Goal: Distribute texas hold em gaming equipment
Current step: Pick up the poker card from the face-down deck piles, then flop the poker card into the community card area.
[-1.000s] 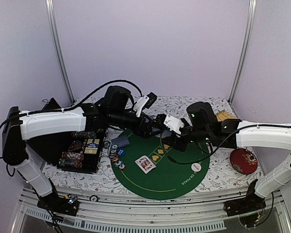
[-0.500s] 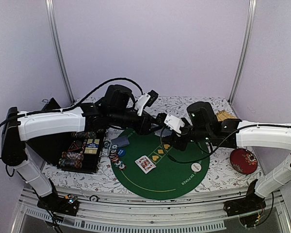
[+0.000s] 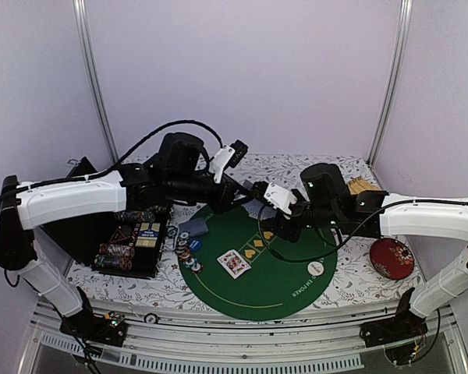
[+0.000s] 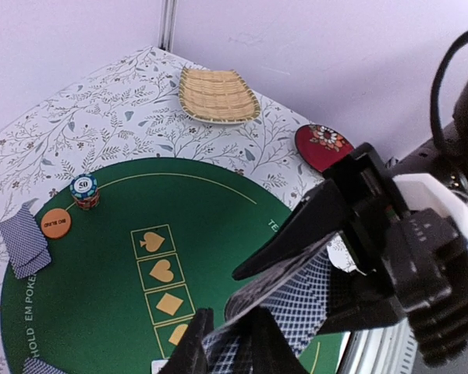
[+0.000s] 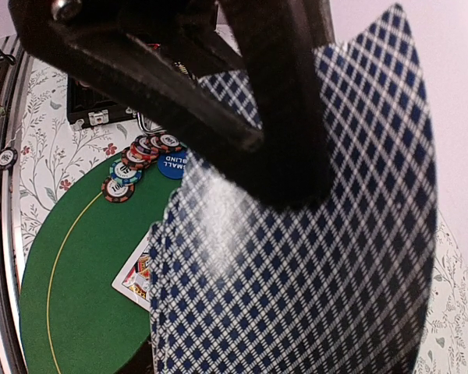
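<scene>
Between the fingers of the left gripper point(image 4: 230, 321), at the bottom of its wrist view, sits the lower corner of a fan of cards point(image 4: 292, 308), checked backs toward the camera. The fingers stand narrow on either side of that corner. I cannot tell whether they truly bite on it, since a strip of card shows in the gap.

From there the fan runs up and away to the right. Its long side slants toward the right gripper point(image 5: 277, 167), which is clamped on the far end between two black fingers. So the cards lie straight ahead of the left gripper, touching or all but touching it. They bridge the two arms in the air above the green mat point(image 4: 101, 312), over the row of suit marks.

The next move looks like drawing one card off the fan, and it turns on that slant. A pull back along the fan's long side should slide a card free, while a sideways tug would likely drag several.

Further out, a face-down pair point(image 4: 23, 245), an orange disc point(image 4: 55, 223) and a small chip stack point(image 4: 84, 191) lie near the mat's rim. More chips point(image 3: 186, 251) sit at its left rim, with face-up cards point(image 3: 234, 262) just beside them on the felt.
</scene>
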Controlling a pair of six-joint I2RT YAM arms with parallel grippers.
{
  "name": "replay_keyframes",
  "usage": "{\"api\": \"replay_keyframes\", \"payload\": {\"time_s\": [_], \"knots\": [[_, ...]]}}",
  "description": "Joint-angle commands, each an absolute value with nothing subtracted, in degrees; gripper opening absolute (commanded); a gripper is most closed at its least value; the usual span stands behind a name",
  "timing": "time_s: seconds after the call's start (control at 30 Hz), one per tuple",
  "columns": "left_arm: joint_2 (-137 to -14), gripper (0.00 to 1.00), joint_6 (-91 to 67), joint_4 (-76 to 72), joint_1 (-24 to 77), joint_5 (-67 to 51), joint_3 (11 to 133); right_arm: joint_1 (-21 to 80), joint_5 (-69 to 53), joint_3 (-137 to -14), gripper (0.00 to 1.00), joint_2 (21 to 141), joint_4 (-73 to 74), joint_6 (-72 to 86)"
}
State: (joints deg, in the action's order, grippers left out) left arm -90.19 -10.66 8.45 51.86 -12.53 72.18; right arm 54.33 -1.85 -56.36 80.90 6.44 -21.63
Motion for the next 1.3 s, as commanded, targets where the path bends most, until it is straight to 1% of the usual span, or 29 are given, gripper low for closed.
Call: {"api": "replay_keyframes", "payload": {"time_s": [0.0, 0.1, 0.17, 0.4, 0.57, 0.63, 0.7, 0.8, 0.87, 0.93, 1.13, 1.27], "knots": [[-87.67, 0.18, -9.71, 10.1, 51.35, -11.63, 70.92, 54.81, -2.5, -57.28, 0.44, 79.4, 5.36, -21.51], [-86.67, 0.09, -9.45, 11.16, 51.4, -10.73, 70.58, 54.77, -2.42, -57.37, 0.44, 79.44, 5.37, -21.6], [-85.97, 0.0, -9.24, 11.99, 51.36, -9.96, 70.42, 54.81, -2.3, -57.27, 0.44, 79.43, 5.42, -21.59], [-82.92, 0.0, -9.05, 12.95, 51.22, -10.91, 69.62, 54.28, -1.91, -56.62, 0.44, 79.45, 5.41, -21.8], [-79.51, 0.0, -9.95, 11.83, 49.57, -15.59, 68.72, 52.91, -2.1, -55.66, 0.44, 79.17, 5.02, -21.3], [-77.96, 0.0, -10.19, 12.46, 48.64, -14.4, 68.6, 52.13, -2.1, -55.34, 0.44, 79.08, 5.11, -20.86], [-76.79, 0.0, -9.77, 14.48, 48.0, -9.82, 69.14, 51.36, -2.07, -54.81, 0.44, 78.89, 5.18, -20.52], [-77.58, 0.0, -9.16, 19.8, 47.65, 2.74, 70.75, 50.63, -1.45, -54.26, 0.44, 78.16, 5.52, -20.16], [-80.74, 0.0, -9.47, 24.36, 47.61, 12.43, 72.43, 50.27, -0.81, -53.89, 0.44, 77.59, 6.03, -19.97], [-85.98, 0.0, -10.47, 29.93, 47.68, 19.49, 74.64, 49.97, -0.07, -53.72, 0.44, 76.87, 6.84, -19.75], [-101.25, 0.0, -12.19, 34.08, 50.1, 30.56, 80.96, 49.62, 1.52, -52.44, 0.44, 73.27, 8.99, -19.17], [-111.7, 0.0, -10.26, 36.77, 53.78, 37.17, 90.04, 49.58, 2.09, -51.71, 0.44, 71.18, 10.23, -18.53]]}}
